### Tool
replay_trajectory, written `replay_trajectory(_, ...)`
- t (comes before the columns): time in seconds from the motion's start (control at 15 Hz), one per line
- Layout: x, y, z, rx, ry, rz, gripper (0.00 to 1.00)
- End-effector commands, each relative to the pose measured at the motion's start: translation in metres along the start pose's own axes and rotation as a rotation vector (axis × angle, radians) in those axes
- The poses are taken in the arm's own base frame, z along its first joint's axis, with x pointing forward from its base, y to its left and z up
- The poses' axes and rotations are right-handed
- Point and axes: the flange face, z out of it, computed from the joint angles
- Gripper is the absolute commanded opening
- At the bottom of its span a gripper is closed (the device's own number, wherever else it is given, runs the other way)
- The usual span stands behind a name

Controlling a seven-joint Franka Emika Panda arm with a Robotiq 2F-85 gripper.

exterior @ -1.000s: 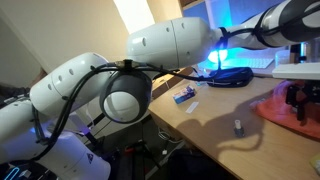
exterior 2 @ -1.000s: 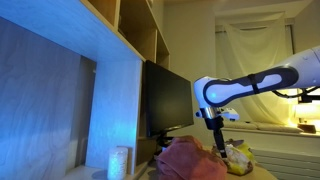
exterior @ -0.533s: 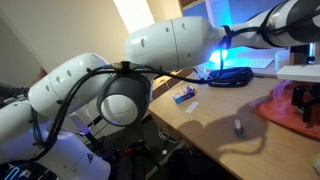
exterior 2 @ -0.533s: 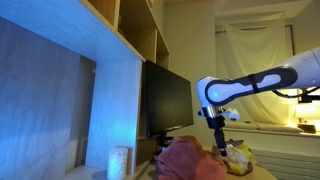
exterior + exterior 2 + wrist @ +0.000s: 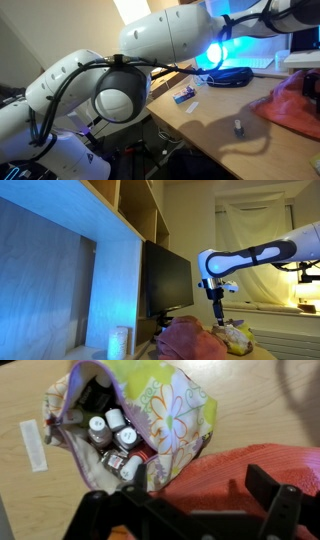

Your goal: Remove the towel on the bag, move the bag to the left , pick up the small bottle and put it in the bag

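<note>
In the wrist view a floral bag (image 5: pixel 170 405) lies open with several small bottles (image 5: pixel 115 435) inside. A red towel (image 5: pixel 240 470) lies beside it, against its lower right edge. My gripper (image 5: pixel 200 485) is open, its fingers spread wide just above the towel. In an exterior view the gripper (image 5: pixel 220 315) hangs over the towel (image 5: pixel 190 338) and the bag (image 5: pixel 238 335). In an exterior view the towel (image 5: pixel 295 105) lies at the table's right, and a small bottle (image 5: pixel 239 126) stands alone on the wood in front of it.
A blue and white packet (image 5: pixel 184 96) and a black object (image 5: pixel 230 76) lie on the table under a bright blue light. A dark monitor (image 5: pixel 165 280) and a white cylinder (image 5: pixel 120 340) stand beside tall shelving. A white strip (image 5: pixel 33 445) lies by the bag.
The arm has swung and risen slightly, so the gripper hangs a little higher over the towel. The small bottle and the bag have not moved.
</note>
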Motion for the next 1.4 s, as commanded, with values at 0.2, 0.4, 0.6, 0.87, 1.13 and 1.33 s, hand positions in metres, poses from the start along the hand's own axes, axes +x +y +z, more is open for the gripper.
replay_trajectory(0.2,-0.013,0.028,0.011,0.026,-0.008,-0.005,1.0)
replay_trajectory(0.4,-0.014,0.022,0.041,0.079,-0.046,-0.053,1.0)
replay_trajectory(0.6,-0.014,0.01,0.069,0.119,-0.083,-0.097,1.0)
replay_trajectory(0.87,-0.013,0.001,0.089,0.131,-0.101,-0.135,1.0)
replay_trajectory(1.13,-0.012,0.002,0.087,0.112,-0.104,-0.112,0.74)
replay_trajectory(1.33,-0.009,0.005,0.076,0.064,-0.08,-0.097,0.52)
